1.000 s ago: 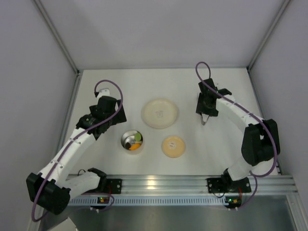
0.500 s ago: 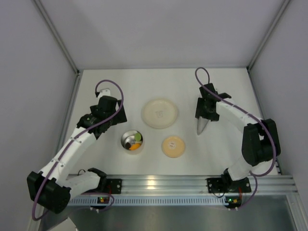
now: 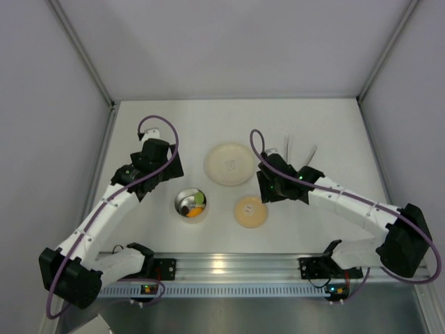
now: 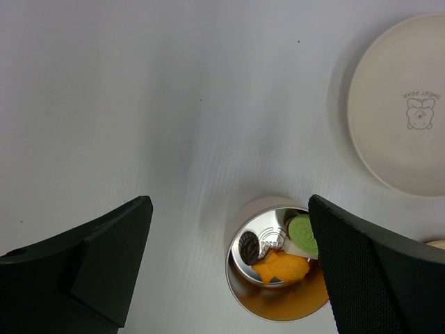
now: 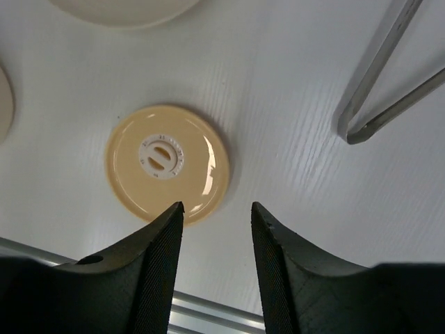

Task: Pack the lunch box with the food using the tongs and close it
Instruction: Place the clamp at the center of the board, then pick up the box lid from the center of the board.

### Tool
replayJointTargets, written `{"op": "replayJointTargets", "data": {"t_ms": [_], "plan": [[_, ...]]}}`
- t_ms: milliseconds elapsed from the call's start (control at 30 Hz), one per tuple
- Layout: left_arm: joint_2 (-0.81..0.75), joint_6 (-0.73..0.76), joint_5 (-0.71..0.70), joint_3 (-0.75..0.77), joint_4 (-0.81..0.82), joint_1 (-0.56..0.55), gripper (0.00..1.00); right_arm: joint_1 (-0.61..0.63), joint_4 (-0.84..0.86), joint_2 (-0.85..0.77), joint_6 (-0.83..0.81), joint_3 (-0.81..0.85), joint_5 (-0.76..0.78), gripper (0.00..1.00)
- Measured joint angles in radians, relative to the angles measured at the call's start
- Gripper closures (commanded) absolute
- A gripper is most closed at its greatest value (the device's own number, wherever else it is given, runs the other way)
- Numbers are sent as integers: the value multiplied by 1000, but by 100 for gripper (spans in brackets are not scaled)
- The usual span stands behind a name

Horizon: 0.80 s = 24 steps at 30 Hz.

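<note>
Grippers first: your left gripper hangs wide open above the lunch box, which already holds the food; your right gripper hovers empty, jaws parted, over the lid; the tongs lie beside it; the lid looks light, rigid and smooth, so take it by the rim.

Lunch box shiny steel inside, pale outside; the food in it orange, light green, dark brown; lid tan with a white centre; far plate cream, with a faint bear print; tongs silver-grey; table white.
</note>
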Motion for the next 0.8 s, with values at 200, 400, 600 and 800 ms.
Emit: {"op": "replayJointTargets", "data": {"t_ms": [200,400,600,800], "plan": [[0,0,0,0,0,0,1,122,11,128,29,-17,14,57],[0,0,0,0,0,0,1,195,26,286,36,39,21,56],[0,0,0,0,0,0,1,201,58,344,36,54,19,55],[0,0,0,0,0,0,1,201,79,396,36,80,19,55]]}}
